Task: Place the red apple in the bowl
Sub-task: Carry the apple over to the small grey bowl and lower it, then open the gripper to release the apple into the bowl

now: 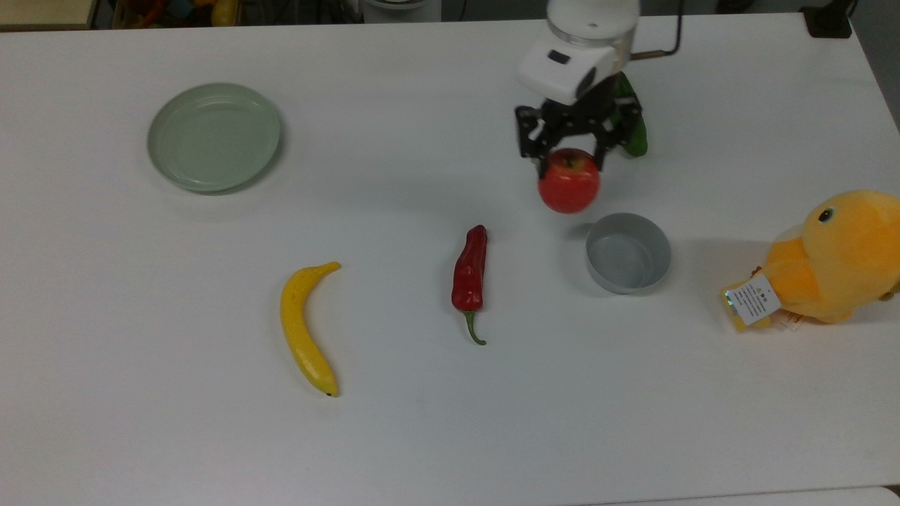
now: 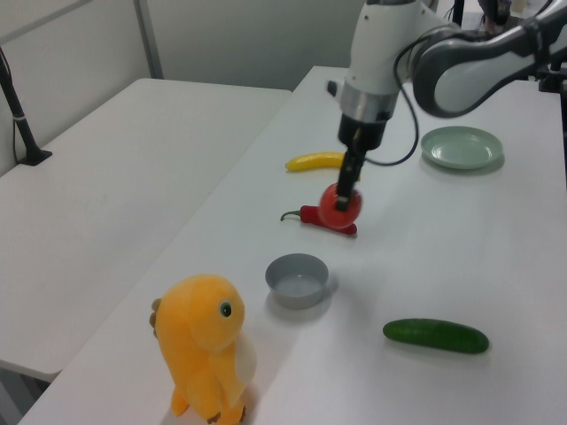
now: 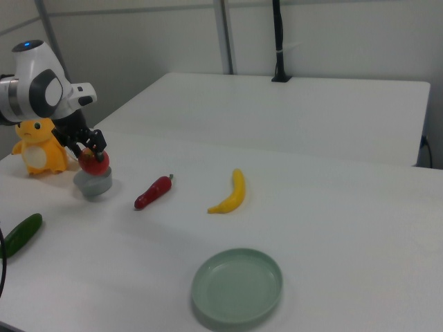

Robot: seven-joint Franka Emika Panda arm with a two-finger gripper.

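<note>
The red apple (image 1: 569, 184) is shown clamped near its top between the two fingers of the gripper (image 1: 570, 156) and carried clear of the white table (image 1: 422, 436). In the top view it hangs just beside the upper left rim of the bowl (image 1: 628, 253), not yet over the opening; in the right view it appears directly above the bowl (image 3: 93, 183), so the true offset is judged small. The bowl stands empty and upright. Because the bowl is only slightly wider than the apple, a release made short of centre could land the fruit on the rim, from which it would probably roll off or tip the light bowl. The hold is taken high on a round, glossy surface, so slippage during transit is also conceivable. The chili pepper (image 1: 470, 270) lies on the top view's left of the bowl, the cucumber (image 2: 435, 336) is partly hidden behind the gripper in the top view, and the plush duck (image 1: 837, 256) sits on the top view's right; none is judged to block the descent.
</note>
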